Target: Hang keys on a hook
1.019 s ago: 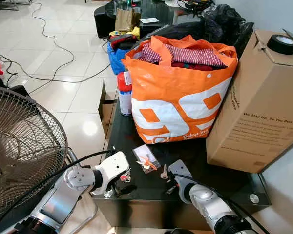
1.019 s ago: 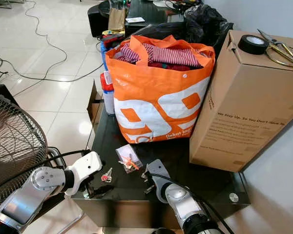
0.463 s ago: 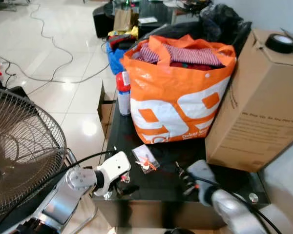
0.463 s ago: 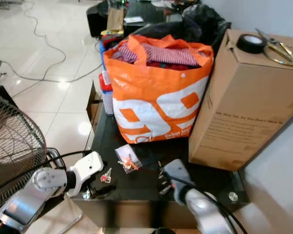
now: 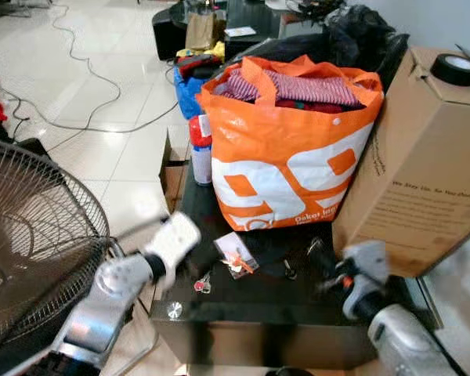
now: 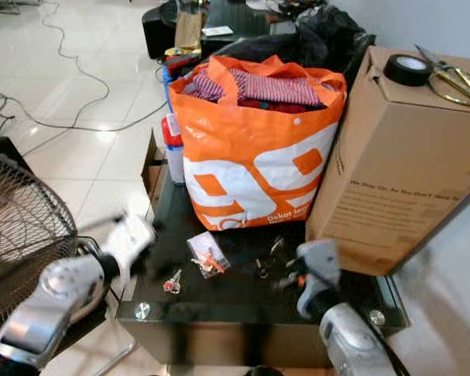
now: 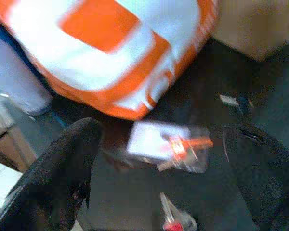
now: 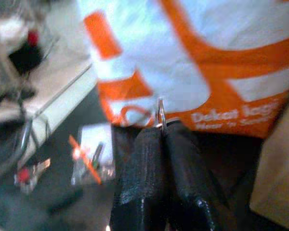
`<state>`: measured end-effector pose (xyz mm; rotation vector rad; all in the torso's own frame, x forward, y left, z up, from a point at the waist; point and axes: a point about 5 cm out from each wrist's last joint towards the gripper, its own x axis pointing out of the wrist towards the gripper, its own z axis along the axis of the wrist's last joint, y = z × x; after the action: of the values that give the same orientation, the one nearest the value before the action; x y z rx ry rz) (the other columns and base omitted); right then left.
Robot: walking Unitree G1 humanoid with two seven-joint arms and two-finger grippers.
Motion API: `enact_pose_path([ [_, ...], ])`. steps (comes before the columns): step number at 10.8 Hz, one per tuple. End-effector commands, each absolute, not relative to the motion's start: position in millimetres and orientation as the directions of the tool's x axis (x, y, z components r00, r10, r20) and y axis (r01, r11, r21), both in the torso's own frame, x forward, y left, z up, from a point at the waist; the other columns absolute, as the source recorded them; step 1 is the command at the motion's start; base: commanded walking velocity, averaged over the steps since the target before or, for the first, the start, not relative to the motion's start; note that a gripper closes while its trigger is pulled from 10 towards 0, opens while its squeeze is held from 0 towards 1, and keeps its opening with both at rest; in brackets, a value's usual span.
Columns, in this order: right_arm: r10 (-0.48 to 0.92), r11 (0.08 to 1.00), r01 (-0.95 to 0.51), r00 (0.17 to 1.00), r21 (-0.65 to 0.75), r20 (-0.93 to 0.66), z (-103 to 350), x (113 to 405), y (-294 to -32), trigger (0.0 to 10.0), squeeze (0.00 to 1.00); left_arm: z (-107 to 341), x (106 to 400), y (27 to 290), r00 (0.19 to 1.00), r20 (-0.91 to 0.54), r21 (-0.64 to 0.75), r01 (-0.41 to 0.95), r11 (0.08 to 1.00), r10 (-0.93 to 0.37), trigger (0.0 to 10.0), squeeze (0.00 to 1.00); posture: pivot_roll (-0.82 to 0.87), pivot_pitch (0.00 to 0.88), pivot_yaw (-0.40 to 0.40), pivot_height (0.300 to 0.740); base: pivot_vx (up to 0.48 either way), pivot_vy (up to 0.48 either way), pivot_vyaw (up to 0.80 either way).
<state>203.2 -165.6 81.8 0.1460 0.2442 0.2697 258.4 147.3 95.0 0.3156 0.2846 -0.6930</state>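
A bunch of keys on a metal ring is pinched between the black fingers of my right gripper, which is shut. It hangs blurred just above the black glass table, in front of the cardboard box. A single key with a red head lies on the table near its front left corner. My left gripper hovers open above that key and a clear plastic packet of small orange parts. Its fingers are spread wide.
A full orange-and-white shopping bag stands at the back of the table. A cardboard box with a tape roll on top is to its right. A spray can stands left of the bag. A fan is close on my left.
My right gripper has lifted and swung right toward the box with the key ring in it. My left gripper has risen off the table, with the red-headed key still lying there.
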Motion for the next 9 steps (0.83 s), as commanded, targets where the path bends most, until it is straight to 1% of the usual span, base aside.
enact_pose_path([
  [1,0.174,0.957,-0.128,0.971,0.259,-0.164,98.4,209.1,-166.4,0.0,0.00,114.0,270.5,149.7,0.804,-0.260,0.209,0.588,0.781,-0.536,10.0,0.00,-0.11,0.000,0.054,0.740,0.000,0.000,0.00],
  [2,0.099,0.966,-0.063,0.986,0.251,-0.135,106.2,215.0,-168.2,0.0,0.00,121.9,280.2,149.4,0.846,-0.197,0.187,0.528,0.828,-0.495,10.0,0.00,-0.11,0.000,0.056,0.740,0.000,0.000,0.00],
  [3,0.075,0.968,-0.042,0.989,0.249,-0.126,109.9,220.5,-167.6,0.0,0.00,125.6,286.3,151.0,0.865,-0.174,0.212,0.499,0.841,-0.470,10.0,0.00,-0.10,0.000,0.052,0.740,0.000,0.000,0.00],
  [4,0.085,0.980,-0.056,0.986,0.188,-0.145,111.2,222.4,-167.1,0.0,0.00,128.6,288.0,150.5,0.872,-0.161,0.217,0.488,0.845,-0.462,10.0,0.00,-0.09,0.000,0.045,0.740,0.000,0.000,0.00],
  [6,0.007,0.991,0.002,0.998,0.132,-0.068,136.9,224.0,-175.6,0.0,0.00,133.2,290.1,158.0,0.909,-0.140,0.216,0.415,0.884,-0.393,10.0,0.00,-0.09,0.000,0.047,0.740,0.000,0.000,0.00],
  [7,-0.021,0.993,0.025,0.999,0.113,-0.038,143.8,226.9,-177.8,0.0,0.00,132.5,290.7,158.1,0.908,-0.140,0.222,0.417,0.881,-0.395,10.0,0.00,-0.09,0.000,0.060,0.740,0.000,0.000,0.00],
  [9,-0.061,0.988,0.070,0.996,0.140,-0.068,138.7,229.8,-180.8,0.0,0.00,132.6,299.3,151.2,0.899,-0.137,0.229,0.437,0.870,-0.415,10.0,0.00,-0.11,0.000,0.086,0.740,0.000,0.000,0.00],
])
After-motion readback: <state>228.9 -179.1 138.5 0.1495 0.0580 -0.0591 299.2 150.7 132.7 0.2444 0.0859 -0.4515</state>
